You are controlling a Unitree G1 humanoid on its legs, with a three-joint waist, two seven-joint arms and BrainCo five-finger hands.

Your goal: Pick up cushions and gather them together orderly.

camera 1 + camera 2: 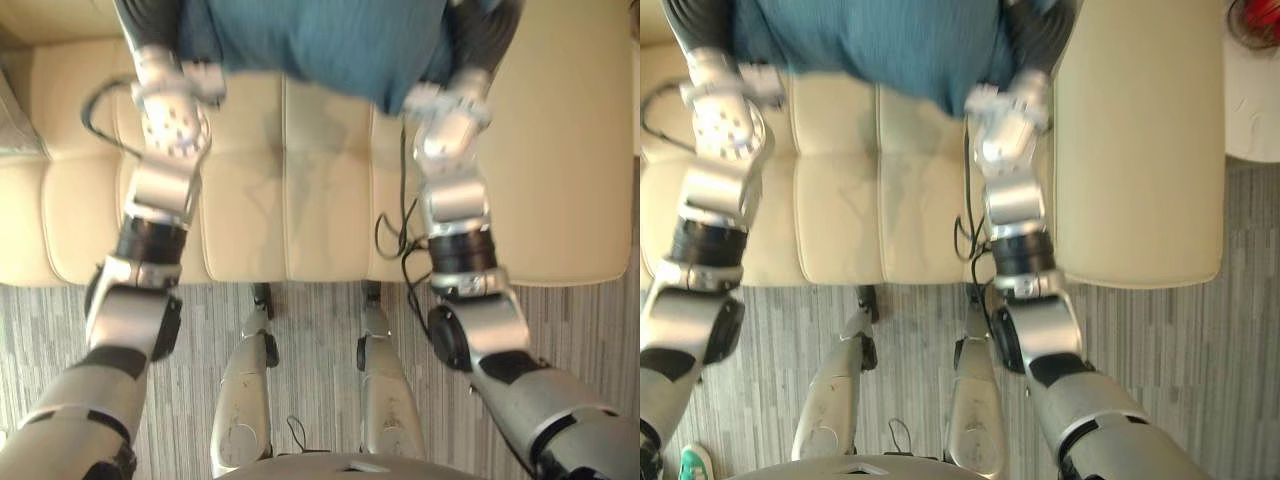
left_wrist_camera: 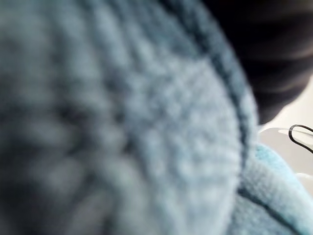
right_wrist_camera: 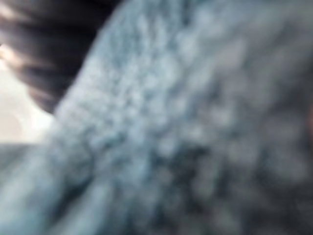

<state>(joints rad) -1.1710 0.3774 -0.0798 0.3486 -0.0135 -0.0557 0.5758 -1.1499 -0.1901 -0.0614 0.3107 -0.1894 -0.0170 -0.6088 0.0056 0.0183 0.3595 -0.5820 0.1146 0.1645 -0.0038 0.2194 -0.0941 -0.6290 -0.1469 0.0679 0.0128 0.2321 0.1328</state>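
1. Blue cushion point(image 1: 320, 40) spans the far centre over the sofa seat point(image 1: 290, 210), with left hand point(image 1: 145, 20) and right hand point(image 1: 485, 35) at its sides. No pass there.
2. Near half of the seat is bare, giving a free lane left to right.
3. Armrest point(image 1: 1140, 150) bounds the seat on the right.
4. Grey textured thing point(image 1: 12, 120) sits at the seat's far-left edge.
5. Floor point(image 1: 600, 340) near the sofa front, right side, is open.

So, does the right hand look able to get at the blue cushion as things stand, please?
Probably yes: the right hand rests against the side of the blue cushion above the sofa, with nothing between them.
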